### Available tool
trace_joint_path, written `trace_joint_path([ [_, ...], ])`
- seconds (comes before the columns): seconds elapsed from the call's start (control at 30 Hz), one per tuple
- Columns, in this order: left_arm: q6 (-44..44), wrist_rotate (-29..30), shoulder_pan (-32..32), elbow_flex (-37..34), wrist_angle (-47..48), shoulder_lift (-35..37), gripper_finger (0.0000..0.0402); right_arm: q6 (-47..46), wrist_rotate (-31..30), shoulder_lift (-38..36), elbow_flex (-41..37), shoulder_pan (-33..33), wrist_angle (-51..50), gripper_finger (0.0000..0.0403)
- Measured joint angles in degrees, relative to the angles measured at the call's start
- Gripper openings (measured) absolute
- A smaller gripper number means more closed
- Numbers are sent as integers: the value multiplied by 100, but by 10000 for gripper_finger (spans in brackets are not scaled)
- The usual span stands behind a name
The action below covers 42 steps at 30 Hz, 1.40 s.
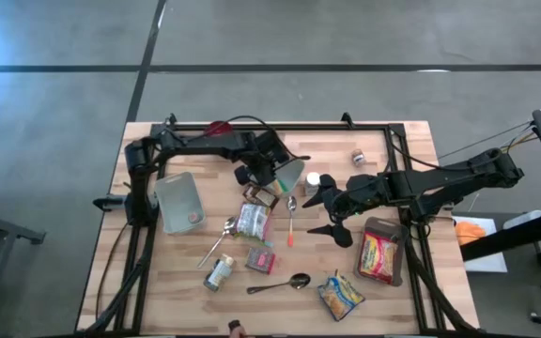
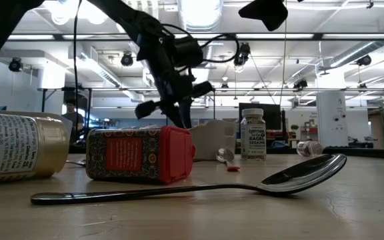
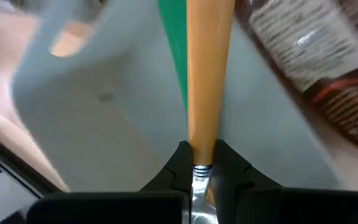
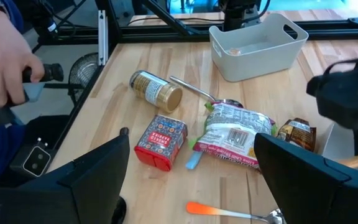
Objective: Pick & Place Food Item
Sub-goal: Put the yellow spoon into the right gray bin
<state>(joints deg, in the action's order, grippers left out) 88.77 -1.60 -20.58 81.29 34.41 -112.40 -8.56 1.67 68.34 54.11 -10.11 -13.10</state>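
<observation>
While left gripper (image 3: pixel 201 163) hangs raised over desk (image 1: pixel 383 300) centre, fingers clamped on orange-handled metal spoon (image 3: pixel 209 74), right gripper (image 1: pixel 332 214) reaches in level, fingers wide, to the right of silver snack pouch (image 4: pixel 234 132).

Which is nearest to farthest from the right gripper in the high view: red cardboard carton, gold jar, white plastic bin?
1. Red cardboard carton, mid-table, nearest the right gripper.
2. Gold jar, lying farther left.
3. White plastic bin, far left of the table.
</observation>
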Motion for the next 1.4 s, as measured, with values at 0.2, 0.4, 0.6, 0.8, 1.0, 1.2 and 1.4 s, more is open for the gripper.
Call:
trace_joint_path([
  [0.2, -629, -96, -114, -102, -604, -4, 21, 0, -2, 0, 0, 0, 4, 343],
  [0.4, -924, -393, -200, -26, -603, 7, 21, 2, -4, 0, 0, 0, 10, 343],
  [0.6, -935, -390, -201, -114, -490, 7, 21, 0, -4, 0, 0, 0, 8, 343],
  [0.8, -922, -376, -196, -213, -496, -53, 21, -24, -4, 0, 0, 0, 10, 343],
  [1.0, -1003, -376, -196, -224, -567, -125, 21, -26, -4, 0, 0, 0, 4, 343],
  [1.2, -1458, -373, -196, -224, -618, -133, 21, -43, -4, 0, 0, 0, 4, 343],
  [1.4, -1657, -367, -194, -224, -607, -133, 21, -46, -2, 0, 0, 0, 6, 343],
])
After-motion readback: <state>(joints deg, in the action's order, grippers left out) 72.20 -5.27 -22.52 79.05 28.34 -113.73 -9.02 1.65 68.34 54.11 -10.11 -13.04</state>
